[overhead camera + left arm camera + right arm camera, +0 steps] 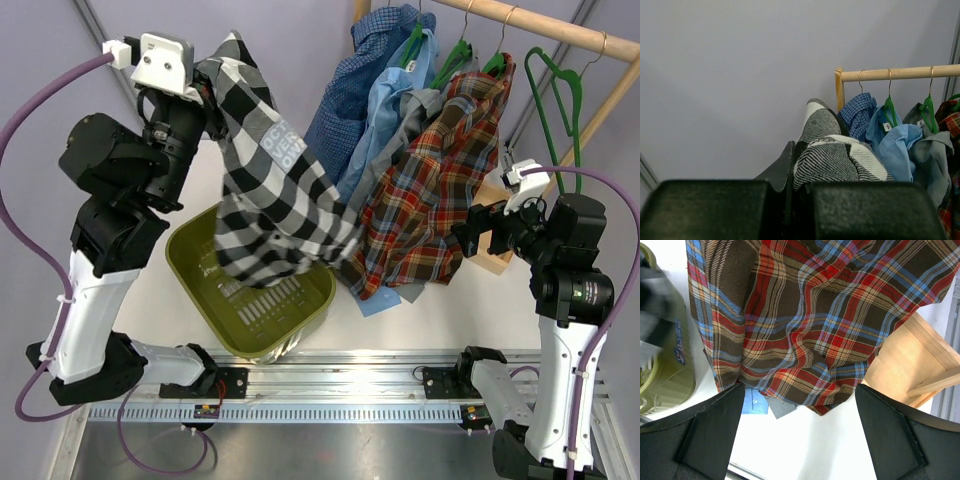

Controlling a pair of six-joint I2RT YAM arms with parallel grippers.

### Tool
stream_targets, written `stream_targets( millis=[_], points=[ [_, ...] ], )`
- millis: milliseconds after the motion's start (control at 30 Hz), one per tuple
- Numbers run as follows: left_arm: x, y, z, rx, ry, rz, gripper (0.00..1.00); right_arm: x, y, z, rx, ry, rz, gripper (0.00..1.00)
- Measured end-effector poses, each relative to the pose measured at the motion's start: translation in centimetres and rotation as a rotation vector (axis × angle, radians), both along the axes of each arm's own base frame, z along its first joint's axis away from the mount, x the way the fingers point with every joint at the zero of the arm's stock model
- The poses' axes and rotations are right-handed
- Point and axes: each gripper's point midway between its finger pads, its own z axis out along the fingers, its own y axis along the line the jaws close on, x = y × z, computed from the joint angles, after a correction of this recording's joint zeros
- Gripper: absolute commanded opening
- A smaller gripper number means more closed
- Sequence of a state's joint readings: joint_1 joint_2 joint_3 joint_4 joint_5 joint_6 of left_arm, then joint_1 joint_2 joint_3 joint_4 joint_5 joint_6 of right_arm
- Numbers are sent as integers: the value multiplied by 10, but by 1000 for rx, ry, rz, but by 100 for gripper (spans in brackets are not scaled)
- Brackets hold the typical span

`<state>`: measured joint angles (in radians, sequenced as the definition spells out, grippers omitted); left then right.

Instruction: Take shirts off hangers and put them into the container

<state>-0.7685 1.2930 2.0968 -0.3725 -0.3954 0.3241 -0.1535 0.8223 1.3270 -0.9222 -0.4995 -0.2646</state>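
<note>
Shirt, black-and-white check (270, 190), soft woven cloth, hangs bunched at 10 o'clock in the top view. Left gripper (207, 92) is clenched on its upper fold. The hem droops above an olive plastic tub (185, 255) at 7 o'clock, whose glossy slotted bottom shows. Right gripper (466, 236) is spread wide, grasping nothing, at 3 o'clock of the red-brown plaid shirt (430, 190), which hangs below a round wooden rail (545, 28).

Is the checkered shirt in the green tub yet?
Not all in. The left gripper is shut on the shirt, holding its top up high; only the bottom end dangles over the tub.
</note>
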Motion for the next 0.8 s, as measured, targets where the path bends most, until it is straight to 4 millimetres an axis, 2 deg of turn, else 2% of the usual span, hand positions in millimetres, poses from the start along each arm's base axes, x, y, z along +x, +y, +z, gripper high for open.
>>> stream_targets(
  millis=[100, 200, 300, 367, 433, 667, 733, 800],
  points=[
    [9, 3, -21, -10, 53, 3, 0, -1, 0, 0, 1, -1, 2, 99],
    [13, 11, -52, -18, 117, 12, 0, -3, 2, 2, 1, -9, 10, 99],
    [9, 23, -85, -43, 178, 24, 0, -5, 3, 3, -2, -19, 15, 99],
    [2, 32, -93, -71, 190, 30, 0, -7, 4, 3, -3, -23, 19, 99],
    [-10, 44, -90, -110, 177, 35, 0, -8, 4, 3, -3, -26, 20, 99],
    [-65, 98, -57, -255, 51, 83, 0, -4, 7, 1, 12, -13, 42, 99],
    [-72, 106, -55, -281, 35, 97, 0, -1, 8, 0, 15, -8, 46, 99],
    [-66, 103, -64, -281, 56, 97, 0, 0, 10, -1, 23, -2, 60, 100]
  ],
)
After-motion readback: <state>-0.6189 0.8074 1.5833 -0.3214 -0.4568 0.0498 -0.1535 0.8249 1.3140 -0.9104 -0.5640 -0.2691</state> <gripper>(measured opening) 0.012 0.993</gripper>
